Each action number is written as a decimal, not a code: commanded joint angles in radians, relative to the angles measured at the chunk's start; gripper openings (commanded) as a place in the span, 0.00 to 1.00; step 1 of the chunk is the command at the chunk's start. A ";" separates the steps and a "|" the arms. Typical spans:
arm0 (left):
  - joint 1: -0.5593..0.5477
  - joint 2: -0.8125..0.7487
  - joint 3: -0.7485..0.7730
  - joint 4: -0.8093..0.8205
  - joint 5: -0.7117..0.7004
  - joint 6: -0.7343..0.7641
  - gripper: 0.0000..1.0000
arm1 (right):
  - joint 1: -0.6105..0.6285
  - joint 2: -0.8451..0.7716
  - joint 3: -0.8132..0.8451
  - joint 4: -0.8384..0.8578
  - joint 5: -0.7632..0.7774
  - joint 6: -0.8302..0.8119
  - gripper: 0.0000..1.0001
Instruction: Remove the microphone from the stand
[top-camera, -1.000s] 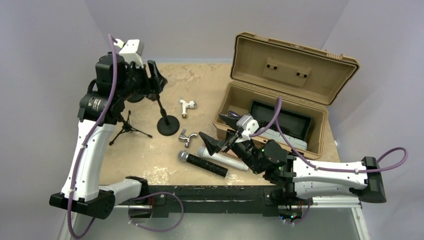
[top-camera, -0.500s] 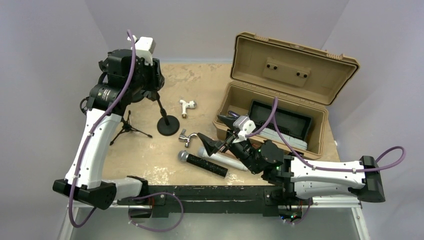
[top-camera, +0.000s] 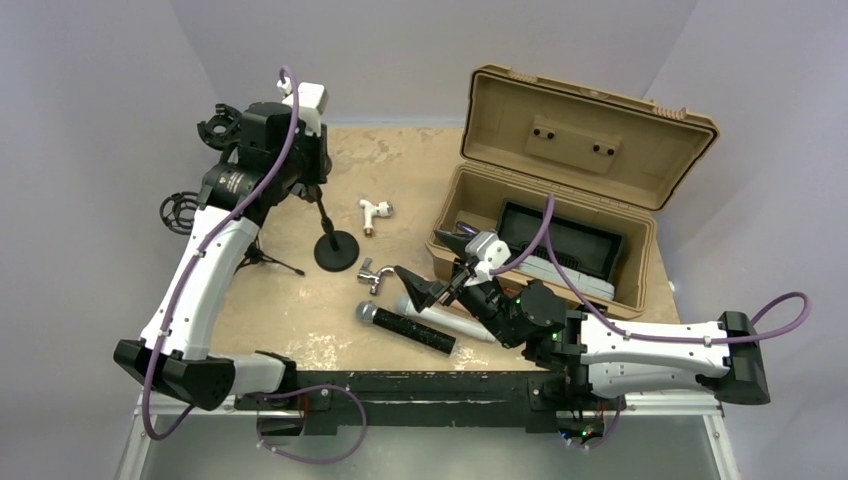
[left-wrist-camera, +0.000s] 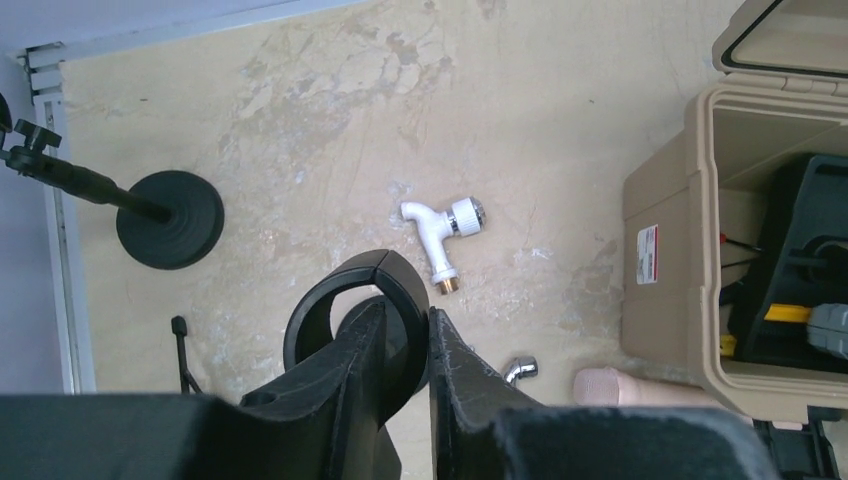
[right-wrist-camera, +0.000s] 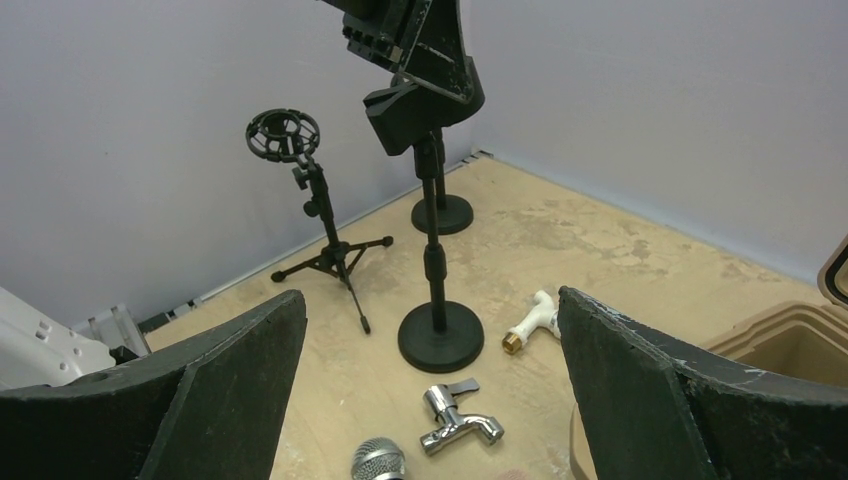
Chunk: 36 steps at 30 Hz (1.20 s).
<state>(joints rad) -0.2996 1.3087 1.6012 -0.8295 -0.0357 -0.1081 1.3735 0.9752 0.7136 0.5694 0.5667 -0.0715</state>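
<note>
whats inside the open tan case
A black tray sits inside the tan case, with a pale grey object along its front wall. The right arm and its purple cable cover the near left corner, so anything there is hidden.

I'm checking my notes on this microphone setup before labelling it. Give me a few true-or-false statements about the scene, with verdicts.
1. The lid of the tan case stands open. True.
2. The right gripper holds the black microphone. False: it is open and empty; the microphone lies on the table.
3. The left gripper is closed on a black ring clip. True.
4. The white tap lies inside the case. False: it lies on the table, outside the case.
</note>
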 joint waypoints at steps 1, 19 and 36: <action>-0.024 -0.017 -0.066 0.028 -0.008 -0.002 0.17 | -0.004 -0.001 0.003 0.038 0.019 -0.002 0.94; -0.035 -0.029 -0.443 0.223 -0.011 -0.115 0.00 | -0.003 0.009 0.011 0.024 0.013 0.003 0.94; -0.035 -0.050 -0.468 0.235 -0.035 -0.179 0.19 | -0.003 0.013 0.015 0.014 0.010 0.003 0.93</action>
<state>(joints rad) -0.3248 1.2503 1.1622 -0.4496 -0.1062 -0.2367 1.3735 0.9901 0.7136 0.5613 0.5659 -0.0711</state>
